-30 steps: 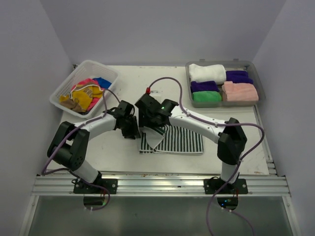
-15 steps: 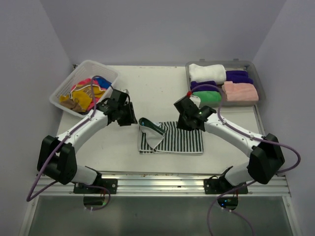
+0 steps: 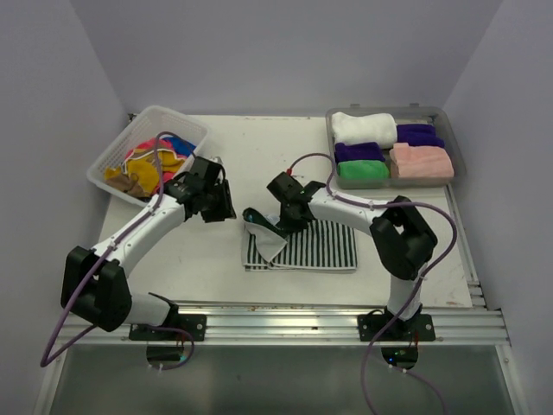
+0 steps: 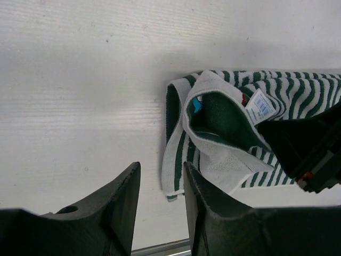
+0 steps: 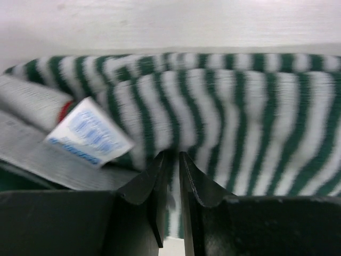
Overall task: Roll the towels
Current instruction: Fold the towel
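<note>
Jaws of the right gripper (image 5: pixel 171 156) stand nearly together, tips pressed down at the striped towel (image 5: pixel 240 117) just beside its sewn-in label (image 5: pixel 88 130). Whether a fold is actually pinched between them cannot be told. This placement, near the turned-over left end of the cloth, suits starting or tightening a roll from that end.

The left gripper (image 4: pixel 160 168) hangs with its jaws apart and empty over bare table (image 3: pixel 259 147), just off the towel's left edge. From there it could probably steady the loose end or join the roll.

In the top view the striped towel lies flat between the two arms, on the near middle of the table. Its left corner is doubled over so that the dark green underside (image 4: pixel 224 114) shows. This flap is likely the first turn of the roll, which is not yet formed.

Further out, at the far right, a grey tray (image 3: pixel 389 111) holds finished rolls packed side by side: white (image 3: pixel 363 128), purple (image 3: pixel 416 132), green (image 3: pixel 363 169) and pink (image 3: pixel 422 161). At the far left a white basket (image 3: pixel 108 160) holds a loose heap of towels (image 3: pixel 151 164), apparently awaiting their turn.
</note>
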